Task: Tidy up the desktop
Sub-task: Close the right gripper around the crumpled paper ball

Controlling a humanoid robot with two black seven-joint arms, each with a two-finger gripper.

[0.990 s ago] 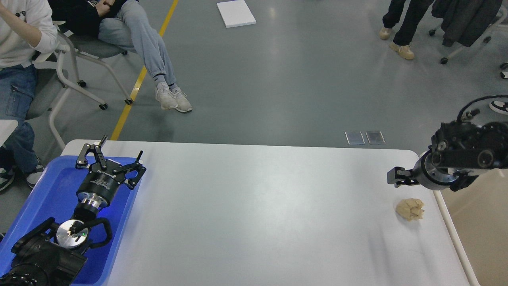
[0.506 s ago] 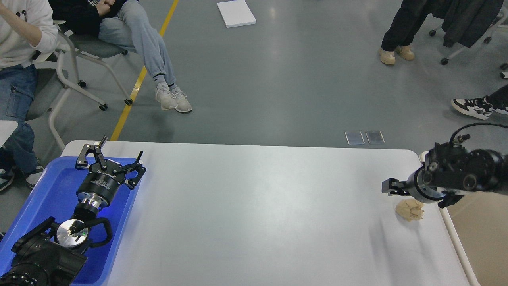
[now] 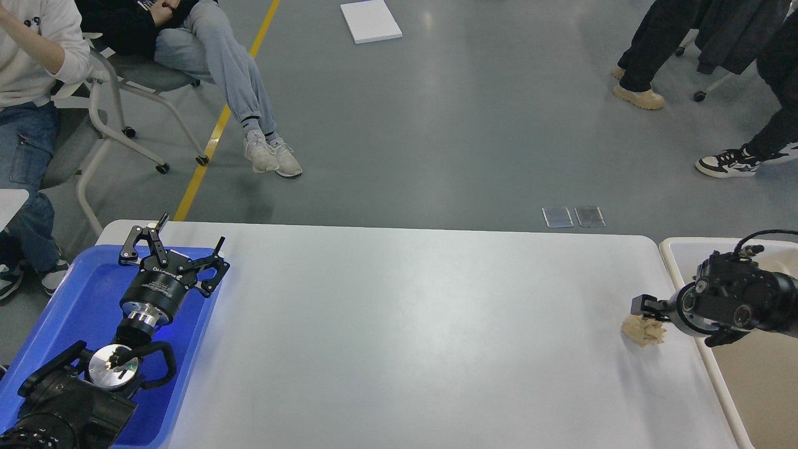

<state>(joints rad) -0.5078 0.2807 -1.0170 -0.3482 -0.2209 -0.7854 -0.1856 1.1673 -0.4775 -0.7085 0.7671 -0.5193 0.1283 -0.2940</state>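
The desktop (image 3: pixel 405 324) is a wide white-grey table top. A crumpled beige paper ball (image 3: pixel 644 331) lies on it near the right edge. My right gripper (image 3: pixel 646 307) comes in from the right and sits low, just above the top of the ball. It is seen small and dark, so its fingers cannot be told apart. My left gripper (image 3: pixel 174 252) is open and empty, hovering over the blue tray (image 3: pixel 68 305) at the left end of the desktop.
A cream-rimmed beige bin (image 3: pixel 676 249) stands right beside the desktop's right edge, under my right arm. People sit on chairs (image 3: pixel 106 106) at the back left, and others stand on the grey floor at the back right.
My right gripper has come down and drawn back to the right, from above the desktop to just over the paper ball. The left arm has not moved. People at the back right have shifted.
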